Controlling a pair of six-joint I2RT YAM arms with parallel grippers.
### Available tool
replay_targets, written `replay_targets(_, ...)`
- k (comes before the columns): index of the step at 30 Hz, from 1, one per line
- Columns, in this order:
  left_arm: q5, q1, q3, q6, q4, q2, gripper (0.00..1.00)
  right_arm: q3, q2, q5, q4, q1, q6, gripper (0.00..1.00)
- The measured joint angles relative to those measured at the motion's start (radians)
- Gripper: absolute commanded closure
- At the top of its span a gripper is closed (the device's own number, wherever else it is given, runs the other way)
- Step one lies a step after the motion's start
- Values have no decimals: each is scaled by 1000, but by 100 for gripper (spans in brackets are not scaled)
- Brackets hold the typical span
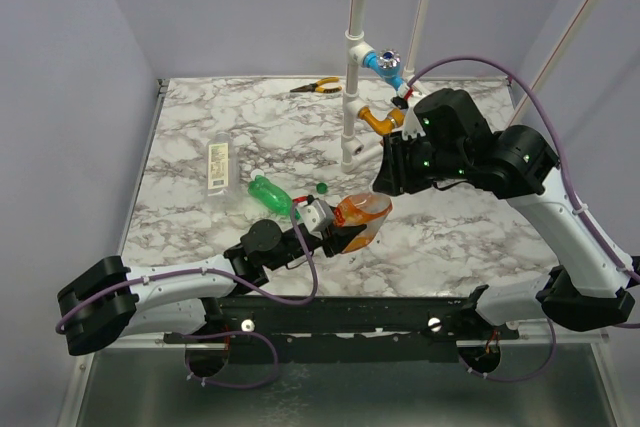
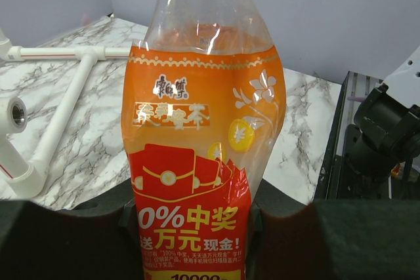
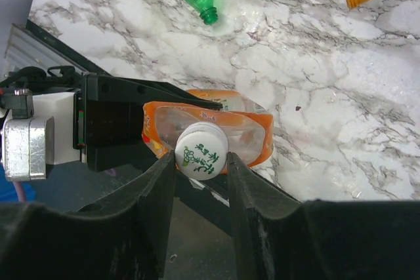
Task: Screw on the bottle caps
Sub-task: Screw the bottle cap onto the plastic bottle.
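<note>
Left gripper pinches the labelled body of the orange bottle between its dark pads, near the centre of the white-and-grey marble table. Plain lilac walls close in the table on three sides.

From left to right across the top view, a clear bottle with a pale label lies at 9 o'clock. A green bottle lies on its side nearer the centre with its mouth uncapped, and a loose green cap rests on the marble just beside it. Yellow-handled pliers lie at 12 o'clock. A white pipe frame stands upright just right of them, carrying a blue tap handle and an orange pipe elbow.

The left arm stretches low along the near edge from 7 o'clock, its wrist turned in toward the bottle, whose neck tilts toward 2 o'clock. The right arm rises from 5 o'clock, bends at 3 o'clock and folds back toward the centre. The right gripper points along the bottle's axis, and its two fingers press against either side of the white cap, which sits on the orange bottle's neck.
</note>
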Motion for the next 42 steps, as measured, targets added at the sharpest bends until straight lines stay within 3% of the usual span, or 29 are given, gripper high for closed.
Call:
replay_targets(13, 9, 6, 0, 21, -24, -6, 100, 13, 24, -6, -29, -1, 7, 74)
replay_targets(22, -5, 6, 0, 90, -64, -6, 100, 22, 55, 1, -80, -6, 45, 73)
replay_targets(42, -145, 6, 23, 192, 8, 62, 100, 108, 132, 46, -101, -30, 243, 71)
